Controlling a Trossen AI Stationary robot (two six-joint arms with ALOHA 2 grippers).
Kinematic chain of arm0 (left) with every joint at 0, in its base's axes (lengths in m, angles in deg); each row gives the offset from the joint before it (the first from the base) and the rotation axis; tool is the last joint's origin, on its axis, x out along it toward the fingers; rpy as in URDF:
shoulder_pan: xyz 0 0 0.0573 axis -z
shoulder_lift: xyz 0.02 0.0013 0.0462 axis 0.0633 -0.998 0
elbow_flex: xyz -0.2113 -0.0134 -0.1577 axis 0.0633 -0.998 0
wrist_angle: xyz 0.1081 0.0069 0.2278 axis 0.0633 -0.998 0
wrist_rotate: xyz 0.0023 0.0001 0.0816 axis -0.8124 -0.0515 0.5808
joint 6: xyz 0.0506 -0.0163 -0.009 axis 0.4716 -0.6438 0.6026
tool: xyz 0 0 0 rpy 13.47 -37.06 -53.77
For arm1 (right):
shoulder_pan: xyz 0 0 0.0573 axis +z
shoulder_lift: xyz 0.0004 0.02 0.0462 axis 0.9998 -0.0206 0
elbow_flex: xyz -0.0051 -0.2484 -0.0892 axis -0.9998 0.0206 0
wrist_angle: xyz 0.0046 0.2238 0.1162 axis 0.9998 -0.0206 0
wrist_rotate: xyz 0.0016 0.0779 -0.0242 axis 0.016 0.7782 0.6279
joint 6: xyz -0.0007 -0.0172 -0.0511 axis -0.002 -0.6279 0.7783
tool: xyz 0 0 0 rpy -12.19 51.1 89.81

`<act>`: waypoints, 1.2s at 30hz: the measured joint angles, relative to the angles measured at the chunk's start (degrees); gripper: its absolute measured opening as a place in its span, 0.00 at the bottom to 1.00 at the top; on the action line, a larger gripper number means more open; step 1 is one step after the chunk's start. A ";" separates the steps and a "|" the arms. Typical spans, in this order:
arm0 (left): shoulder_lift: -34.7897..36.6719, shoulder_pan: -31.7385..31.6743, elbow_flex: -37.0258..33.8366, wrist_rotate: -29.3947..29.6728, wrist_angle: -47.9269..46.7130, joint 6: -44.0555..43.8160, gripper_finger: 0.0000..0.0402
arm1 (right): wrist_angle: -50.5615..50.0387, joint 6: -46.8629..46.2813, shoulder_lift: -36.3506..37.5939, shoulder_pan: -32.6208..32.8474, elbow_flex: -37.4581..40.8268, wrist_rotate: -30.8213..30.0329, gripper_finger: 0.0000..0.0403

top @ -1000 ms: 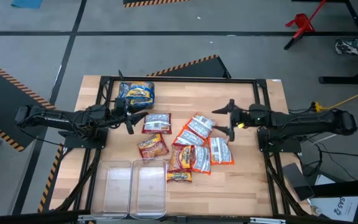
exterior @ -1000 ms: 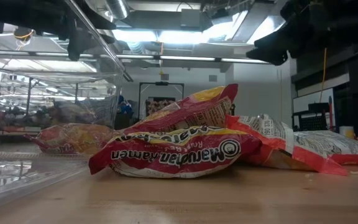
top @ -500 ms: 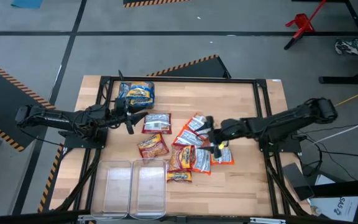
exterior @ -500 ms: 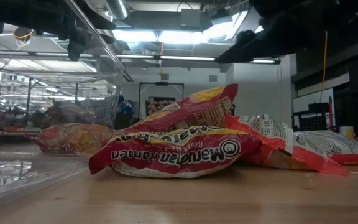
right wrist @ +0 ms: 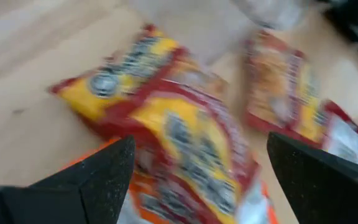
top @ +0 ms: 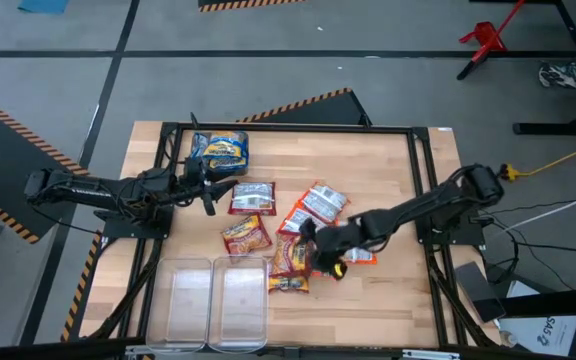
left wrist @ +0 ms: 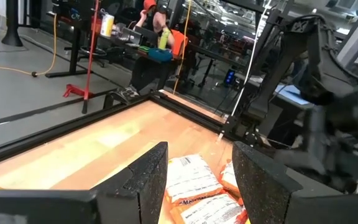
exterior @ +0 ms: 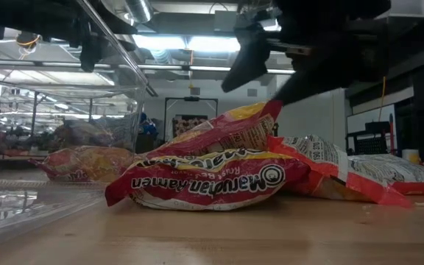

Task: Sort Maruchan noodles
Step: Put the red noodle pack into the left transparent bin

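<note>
The ramen packets lie in a loose pile mid-table: a red-and-yellow one, another, a small one, and orange-and-white ones. A blue-and-yellow packet lies apart toward the far edge. My right gripper is open and low over the pile. In its wrist view its fingers stand on either side of a red-and-yellow packet. My left gripper is open and waits at the table's left, short of the pile.
Two clear plastic bins stand side by side at the near edge, left of centre. A black frame runs round the tabletop. Bare wood shows at the far right and near right of the table.
My right arm has stretched from the table's right side toward the left and near edge and come down over the pile, its gripper staying open. The packets and my left arm have kept still.
</note>
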 joint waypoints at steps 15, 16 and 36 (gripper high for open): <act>0.00 0.00 0.00 2.11 -0.17 0.04 0.43 | 1.42 0.89 -4.06 -1.92 -2.02 1.75 0.87; 0.00 -0.01 0.00 2.24 -0.17 0.04 0.43 | 1.87 0.90 -4.44 -2.52 -2.02 1.87 0.87; 0.00 -0.01 0.02 3.80 -0.28 0.37 0.43 | 10.91 0.63 -12.16 -3.73 -2.00 -0.43 0.65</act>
